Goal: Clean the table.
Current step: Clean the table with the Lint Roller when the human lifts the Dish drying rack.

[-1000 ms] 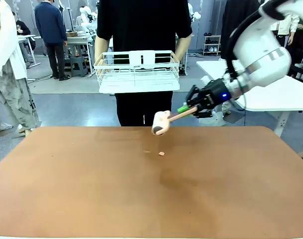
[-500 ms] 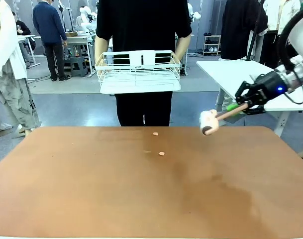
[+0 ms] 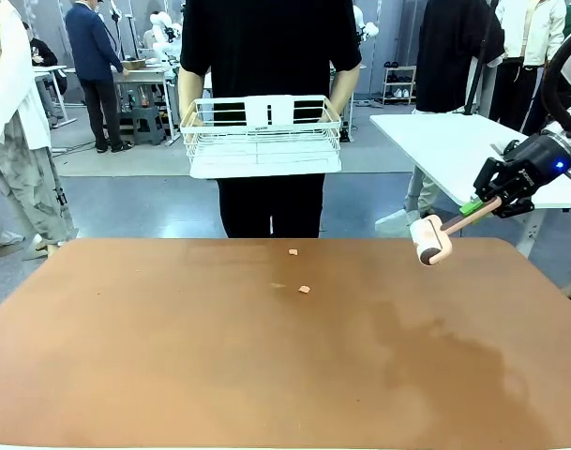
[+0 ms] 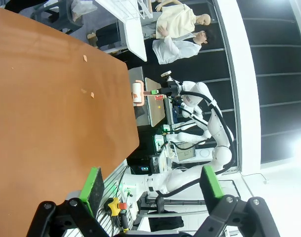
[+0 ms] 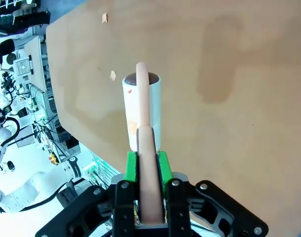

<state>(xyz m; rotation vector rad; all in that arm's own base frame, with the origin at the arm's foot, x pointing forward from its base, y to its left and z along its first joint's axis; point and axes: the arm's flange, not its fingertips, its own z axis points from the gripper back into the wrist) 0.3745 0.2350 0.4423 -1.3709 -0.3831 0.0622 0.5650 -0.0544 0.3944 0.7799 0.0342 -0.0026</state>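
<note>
The worktop (image 3: 172,375), reddish-brown and matte, spans the whole near half of the front view. Two small pale scraps lie on it toward 12 o'clock from its centre: one scrap (image 3: 293,252) near the far edge, the other scrap (image 3: 305,290) just nearer and a little toward 1 o'clock. The right arm's shadow spreads over the surface toward 4 o'clock. At about 2 o'clock, by the far right edge, is a lint roller (image 3: 431,241) with a pale drum and a pinkish handle (image 3: 473,217); whether the drum touches the surface I cannot tell. The right jaws are nearly closed and clamp that handle between their green pads (image 5: 132,165), the roller pointing away along the fingers. In the left wrist view the left jaws stand wide apart, green pads (image 4: 94,183) well separated with nothing between them. Beyond the far edge at 12 o'clock a person holds a white wire basket (image 3: 263,136) with both hands. A white table (image 3: 454,141) stands at 2 o'clock behind.
</note>
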